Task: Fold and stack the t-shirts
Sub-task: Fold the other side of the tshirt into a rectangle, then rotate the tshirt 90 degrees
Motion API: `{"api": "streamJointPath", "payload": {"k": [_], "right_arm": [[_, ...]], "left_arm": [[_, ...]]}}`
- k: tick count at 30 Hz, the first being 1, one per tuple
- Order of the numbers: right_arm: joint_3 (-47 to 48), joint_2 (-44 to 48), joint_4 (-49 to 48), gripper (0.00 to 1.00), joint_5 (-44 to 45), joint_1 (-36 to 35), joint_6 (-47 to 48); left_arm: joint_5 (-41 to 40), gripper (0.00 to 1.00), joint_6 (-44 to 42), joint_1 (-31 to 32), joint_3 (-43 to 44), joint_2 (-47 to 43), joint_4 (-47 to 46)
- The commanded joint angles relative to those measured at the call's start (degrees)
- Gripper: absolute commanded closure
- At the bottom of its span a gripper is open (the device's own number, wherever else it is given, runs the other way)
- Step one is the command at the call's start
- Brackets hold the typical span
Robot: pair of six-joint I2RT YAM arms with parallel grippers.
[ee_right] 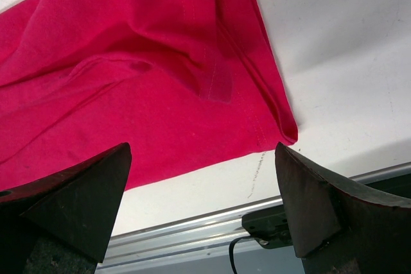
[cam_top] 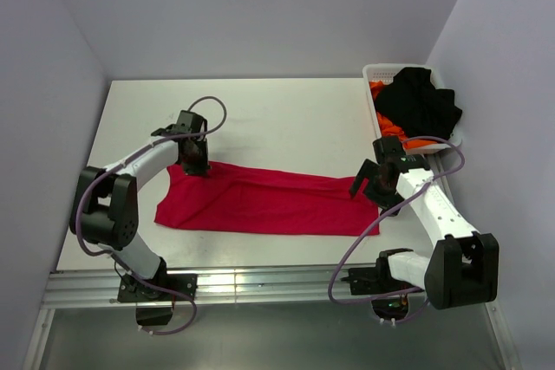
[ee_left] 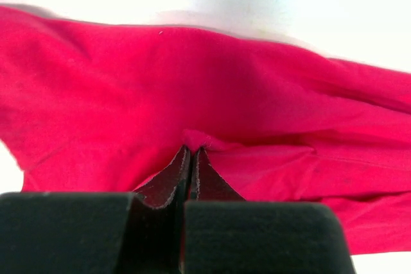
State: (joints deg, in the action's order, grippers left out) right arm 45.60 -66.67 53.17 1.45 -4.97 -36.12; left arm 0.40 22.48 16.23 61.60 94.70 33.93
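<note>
A crimson-red t-shirt (cam_top: pixel 260 204) lies folded into a long band across the table. My left gripper (cam_top: pixel 196 165) is down on its far left edge, and in the left wrist view that gripper (ee_left: pixel 191 150) is shut on a small pinch of red cloth (ee_left: pixel 199 137). My right gripper (cam_top: pixel 371 186) hovers over the shirt's right end. The right wrist view shows that gripper (ee_right: pixel 203 152) wide open, with the shirt's near right corner (ee_right: pixel 288 134) just ahead of the right fingertip. A black t-shirt (cam_top: pixel 421 104) and an orange one (cam_top: pixel 380 93) lie in the basket.
The white lattice basket (cam_top: pixel 375 70) stands at the table's back right. The metal rail of the table's near edge (cam_top: pixel 260 283) runs below the shirt. Grey walls close the table on the left, back and right.
</note>
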Motion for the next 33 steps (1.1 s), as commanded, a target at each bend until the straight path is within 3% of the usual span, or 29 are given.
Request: {"api": "streamJointPath", "payload": {"k": [1,12,19,21,22,23,24,25,33], "right_arm": [[0.0,0.1,-0.4,0.0,0.6,0.4,0.3],[0.0,-0.4,-0.7,0.0,0.7,0.3,0.3],[0.1,-0.5,-0.9,0.0,0.9,0.4,0.3],[0.1,-0.6,-0.9,0.0,0.8,0.4,0.3],[0.1,-0.6,-1.0,0.0,0.9,0.4,0.3],[0.1,-0.5,-0.9,0.0,0.9,0.4,0.3],[0.0,-0.5,-1.0,0.0,0.8,0.3,0.3],[0.1,-0.5,-1.0,0.0,0.7,0.3,0.3],[5.8,-1.4,-0.9,0.0,-1.1,-0.2,1.7]], "left_arm": [[-2.5,1.0,1.7,0.6,0.2,-4.8,1.3],[-6.1,1.0,9.2,6.2,-2.8,-10.2,5.4],[-7.3,0.98,21.5,17.1,-8.4,-10.9,8.0],[-8.1,0.85,25.7,19.9,-9.3,-11.1,9.5],[-8.1,0.61,26.9,22.2,-10.1,-11.4,9.7],[-8.1,0.51,28.0,23.2,-10.4,-11.8,10.1],[-8.1,0.33,30.0,24.2,-10.6,-12.4,10.2],[-8.4,0.01,30.9,26.1,-10.7,-14.0,10.1],[-17.2,0.0,37.8,26.7,-5.8,-20.8,14.6]]}}
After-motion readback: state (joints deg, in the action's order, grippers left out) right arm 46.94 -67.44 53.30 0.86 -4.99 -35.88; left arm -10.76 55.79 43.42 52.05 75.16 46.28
